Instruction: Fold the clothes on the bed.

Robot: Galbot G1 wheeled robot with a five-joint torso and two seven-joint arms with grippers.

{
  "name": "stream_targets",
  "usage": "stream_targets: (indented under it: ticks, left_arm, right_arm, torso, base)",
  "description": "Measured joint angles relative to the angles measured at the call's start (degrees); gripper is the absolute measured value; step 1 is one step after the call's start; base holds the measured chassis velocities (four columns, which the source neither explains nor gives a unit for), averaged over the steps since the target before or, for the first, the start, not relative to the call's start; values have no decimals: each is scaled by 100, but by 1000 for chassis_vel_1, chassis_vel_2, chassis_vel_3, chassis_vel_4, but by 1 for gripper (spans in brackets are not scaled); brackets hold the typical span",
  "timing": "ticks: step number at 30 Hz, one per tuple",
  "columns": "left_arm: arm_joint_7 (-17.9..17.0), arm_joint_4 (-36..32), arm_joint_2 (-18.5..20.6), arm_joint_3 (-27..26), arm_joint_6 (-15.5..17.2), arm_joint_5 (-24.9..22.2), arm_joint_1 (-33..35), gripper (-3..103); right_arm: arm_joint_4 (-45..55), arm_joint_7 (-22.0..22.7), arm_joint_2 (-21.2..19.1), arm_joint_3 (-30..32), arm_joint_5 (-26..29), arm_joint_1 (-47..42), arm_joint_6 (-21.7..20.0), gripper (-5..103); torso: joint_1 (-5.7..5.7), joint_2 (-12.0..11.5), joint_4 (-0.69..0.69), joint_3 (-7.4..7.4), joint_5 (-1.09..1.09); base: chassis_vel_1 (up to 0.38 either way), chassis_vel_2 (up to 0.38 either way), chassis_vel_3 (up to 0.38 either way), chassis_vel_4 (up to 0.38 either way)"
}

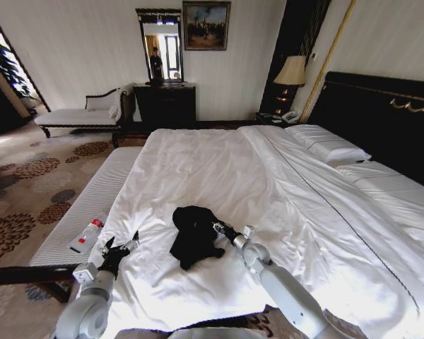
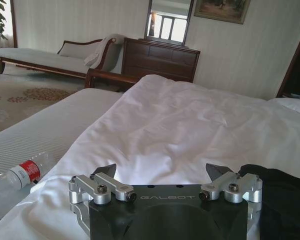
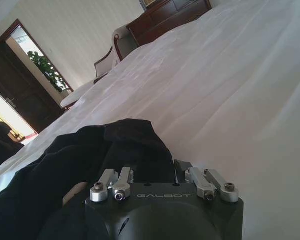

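T-shirt (image 1: 194, 235) on bed (image 1: 283, 191)

Black T-shirt (image 1: 194, 234): soft matt cloth, crumpled. Bed (image 1: 219, 169) sheet: smooth white cotton, creased. Left gripper (image 2: 162, 175): brushed metal, matt black housing.

A black T-shirt (image 1: 195, 235) lies crumpled in a loose heap, near the foot of the big bed (image 1: 283, 183), on its smooth white duvet with white pillows beyond.

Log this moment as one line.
crumpled black T-shirt unfolded on white bed | right gripper at its edge, closing | left gripper open beside it
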Motion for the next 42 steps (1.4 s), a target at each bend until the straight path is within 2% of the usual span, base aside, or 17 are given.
stream_targets:
  ticks: [1,4,7,10,12,14,19,24,26,27,31,32,36,37,39,42]
  left_arm:
    - [0,0,0,0,0,0,0,100]
    - [-2,1,3,43,8,97,-2,100]
    - [-2,-6,4,48,9,121,16,100]
    - [0,37,-9,53,11,180,-23,100]
    - [1,52,-11,73,12,191,-45,100]
    - [1,90,-3,156,22,210,-122,100]
    - [1,215,74,344,60,209,-307,100]
    - [-1,669,300,680,154,130,-892,100]
    - [-11,991,549,949,209,-33,-1386,100]
    - [-11,991,549,949,209,-33,-1386,100]
    - [30,1377,880,1514,224,-525,-2197,100]
    - [30,1377,880,1514,224,-525,-2197,100]
    - [-4,1637,823,2108,291,-1105,-2864,100]
    - [-4,1637,823,2108,291,-1105,-2864,100]
    - [-82,1890,746,2465,395,-1351,-3215,100]
    - [-136,2180,656,2710,500,-1423,-3498,100]
  right_arm:
    - [0,0,0,0,0,0,0,44]
    - [2,-2,33,-31,-16,1,34,28]
    - [2,-3,34,-34,-13,2,55,22]
    - [13,-3,41,-23,-1,2,76,6]
    - [21,-3,41,-18,1,-2,79,6]
    - [38,-1,44,-14,1,-27,88,1]
    - [85,8,46,17,-5,-73,96,0]
    - [139,18,-5,46,-11,-107,96,0]
    - [142,20,-39,46,-26,-124,96,0]
    - [142,20,-39,46,-26,-124,96,0]
    - [130,37,18,47,-102,-148,118,0]
    - [130,37,18,47,-102,-148,118,0]
    - [99,36,16,59,-136,-153,152,0]
    - [99,36,16,59,-136,-153,152,0]
    - [78,37,-3,62,-130,-147,158,0]
    - [68,38,-37,56,-129,-143,161,0]
  torso:
    - [0,0,0,0,0]
    - [0,0,0,0,-1]
    - [0,0,0,0,-1]
    - [0,0,1,0,0]
    - [0,0,0,0,0]
    - [0,0,0,0,0]
    - [0,0,1,0,0]
    - [0,0,1,0,-1]
    - [0,0,-2,0,-1]
    - [0,0,-2,0,-1]
    - [0,0,-1,0,1]
    - [0,0,-1,0,1]
    - [0,0,1,0,0]
    - [0,0,1,0,0]
    - [0,0,-1,0,0]
    - [1,0,0,0,0]
  base:
    - [0,0,0,0]
    - [0,0,0,0]
    - [0,0,0,0]
    - [0,0,0,0]
    - [0,0,0,0]
    - [0,0,0,0]
    - [0,0,0,0]
    - [0,0,0,0]
    - [0,0,0,0]
    - [0,0,0,0]
    - [0,0,0,0]
    - [0,0,0,0]
    - [0,0,0,0]
    - [0,0,0,0]
    - [0,0,0,0]
    - [0,0,0,0]
